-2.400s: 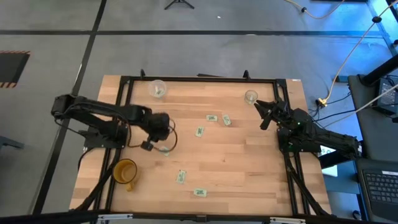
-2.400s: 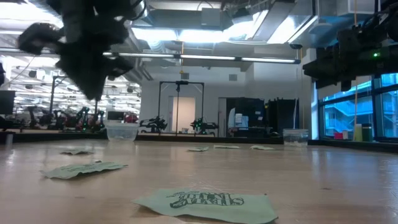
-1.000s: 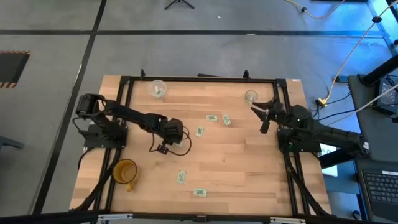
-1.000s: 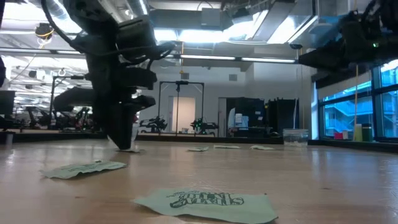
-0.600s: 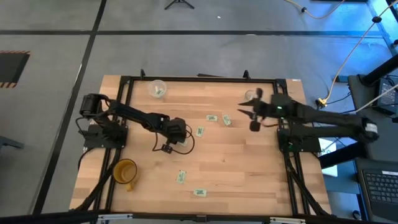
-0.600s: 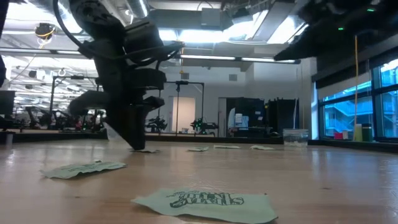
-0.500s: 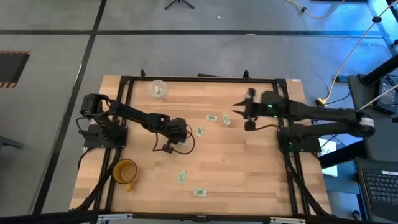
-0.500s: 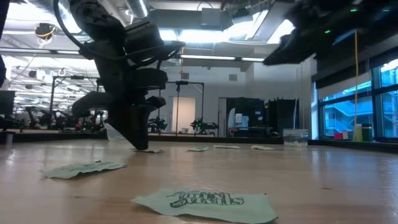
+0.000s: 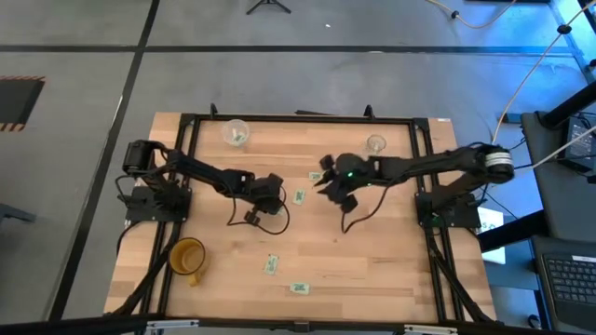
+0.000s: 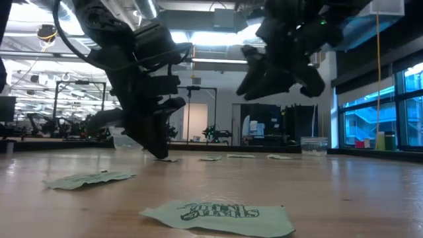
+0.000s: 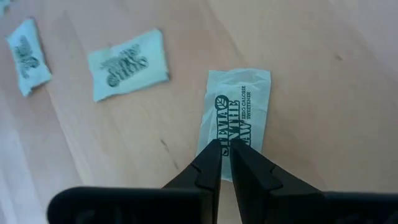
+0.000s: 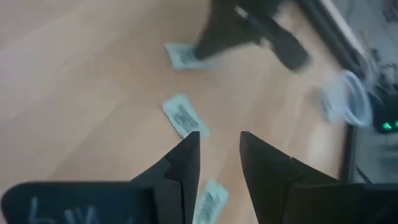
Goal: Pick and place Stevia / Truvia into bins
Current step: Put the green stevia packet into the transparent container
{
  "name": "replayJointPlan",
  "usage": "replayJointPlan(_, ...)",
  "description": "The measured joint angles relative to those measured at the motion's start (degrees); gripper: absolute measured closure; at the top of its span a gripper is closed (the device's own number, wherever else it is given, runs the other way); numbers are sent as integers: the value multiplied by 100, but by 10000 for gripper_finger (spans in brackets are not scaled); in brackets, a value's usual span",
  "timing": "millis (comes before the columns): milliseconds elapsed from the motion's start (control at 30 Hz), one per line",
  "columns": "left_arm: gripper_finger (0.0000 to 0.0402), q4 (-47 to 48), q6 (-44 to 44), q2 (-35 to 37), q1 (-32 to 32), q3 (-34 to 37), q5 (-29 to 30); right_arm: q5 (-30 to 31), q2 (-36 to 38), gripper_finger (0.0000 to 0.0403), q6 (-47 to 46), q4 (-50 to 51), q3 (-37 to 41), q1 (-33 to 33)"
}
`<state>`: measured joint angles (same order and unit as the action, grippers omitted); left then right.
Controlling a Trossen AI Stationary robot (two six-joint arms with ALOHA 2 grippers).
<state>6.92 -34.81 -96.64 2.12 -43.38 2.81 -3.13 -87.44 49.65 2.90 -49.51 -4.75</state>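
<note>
Left gripper (image 11: 225,148) pinches a sachet (image 11: 237,106) lying flat on the wood table (image 9: 372,251); the right gripper (image 12: 219,142), fingers apart, hovers empty above more sachets. Behind, probably a workshop under ceiling lights.

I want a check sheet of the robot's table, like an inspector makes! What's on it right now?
Surface: wooden table, black frame round it.
Job's things: Stevia packets lie loose on the wood, one under the left claw, two near the front edge. Wide cloudy cup and narrow clear cup stand at the far edge.
Clutter: yellow mug at the front left corner.
Claws: left claw nearly shut, tips on a packet; right claw open, above the middle packets.
Cables: black cable loops by each claw; yellow cable on the floor.
Surroundings: grey floor, keyboard at right.
</note>
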Motion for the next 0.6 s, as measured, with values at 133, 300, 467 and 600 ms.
replayJointPlan(133,371,-307,2,-17,3,14,-40,3,-645,285,185,-96,-286,220)
replayJointPlan(300,371,-363,109,-20,-23,14,-80,200,-1273,285,207,-511,-591,505)
replayJointPlan(467,371,-610,408,-175,-30,-7,-296,243,-1780,285,207,-793,-905,703)
replayJointPlan(600,371,-866,370,-433,-135,-30,-369,294,-2164,285,207,-788,-1081,782)
